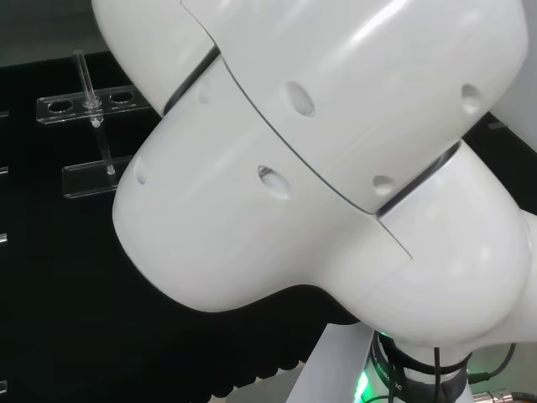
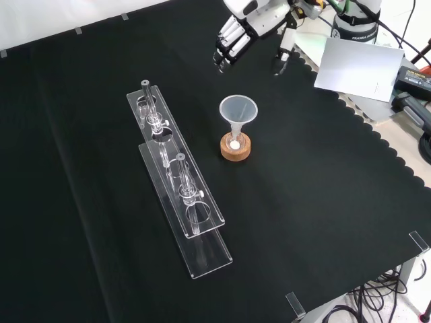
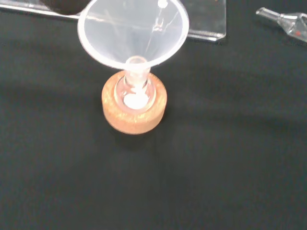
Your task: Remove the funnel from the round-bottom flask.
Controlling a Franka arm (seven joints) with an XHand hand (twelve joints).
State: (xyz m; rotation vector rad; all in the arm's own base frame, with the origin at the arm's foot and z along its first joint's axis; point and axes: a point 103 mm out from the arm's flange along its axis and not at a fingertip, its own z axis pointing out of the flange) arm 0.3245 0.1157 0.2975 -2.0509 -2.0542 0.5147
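The funnel (image 2: pixel 238 110) sits upright with its stem down in the neck of the round-bottom flask (image 2: pixel 235 140), which rests in a cork ring (image 2: pixel 236 149) on the black-clothed tabletop (image 2: pixel 316 202). In the front view the hand (image 2: pixel 252 27) hangs above and beyond the funnel — well apart from it, fingers (image 2: pixel 225 50) spread and relaxed, thumb apart, holding nothing. A clear rack (image 2: pixel 178 178) with glass tubes stands to the funnel's left in that view.
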